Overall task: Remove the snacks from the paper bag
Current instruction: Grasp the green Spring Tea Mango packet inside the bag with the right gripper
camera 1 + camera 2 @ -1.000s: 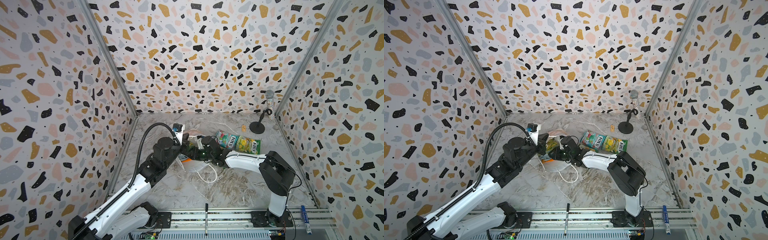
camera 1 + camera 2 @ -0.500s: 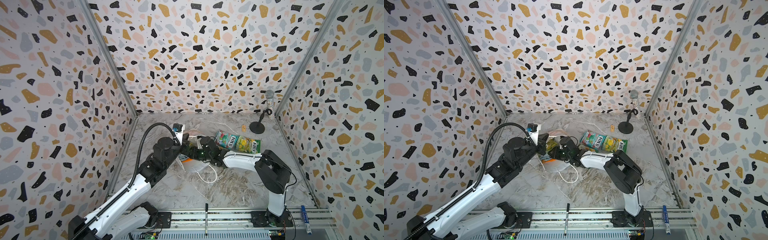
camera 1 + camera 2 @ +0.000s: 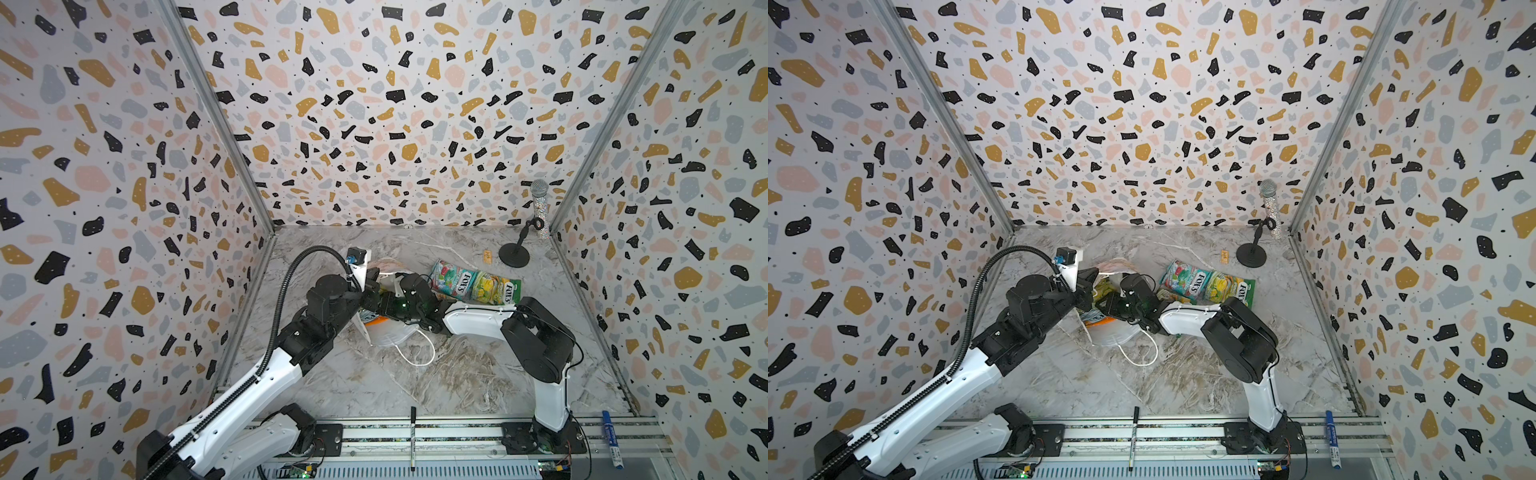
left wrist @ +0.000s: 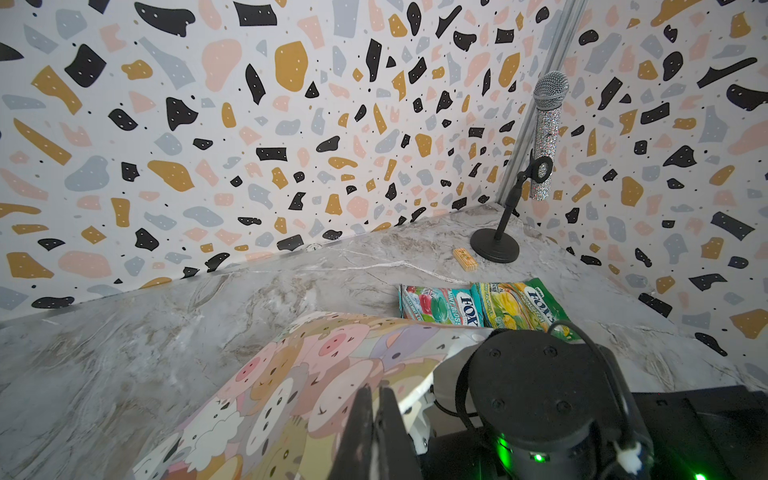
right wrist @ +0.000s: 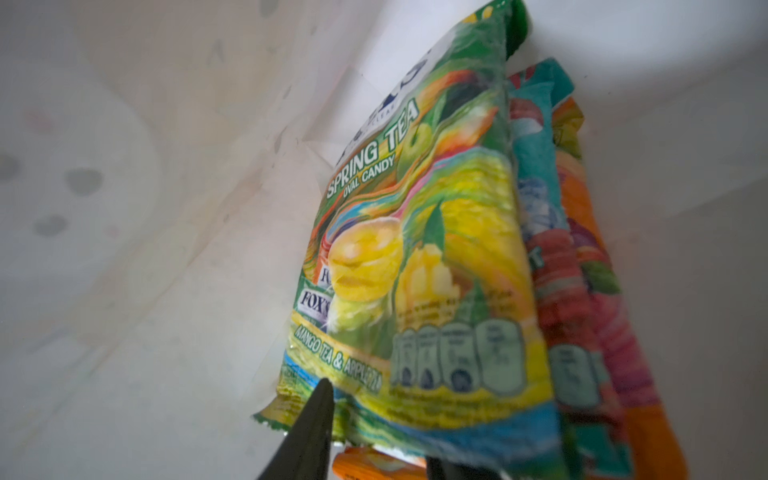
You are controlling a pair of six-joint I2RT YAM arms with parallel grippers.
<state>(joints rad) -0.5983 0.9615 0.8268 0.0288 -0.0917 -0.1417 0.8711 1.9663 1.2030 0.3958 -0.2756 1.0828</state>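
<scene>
In the right wrist view, the right tool [image 5: 378,422] is seen spread beside a packet [image 5: 415,270] marked "SPRING TEA OVAL CANDY", and the paper bag [image 4: 291,395] is pinched by the left tool [image 4: 376,428].

right gripper [image 5: 380,432] | deeper into paper bag [image 3: 390,337] | jaws wider

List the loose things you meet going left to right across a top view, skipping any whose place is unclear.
Going right: white paper gift bag → teal-red FOX'S candy packet → green-yellow FOX'S candy packet → silver glitter microphone → blue marker pen.
</scene>
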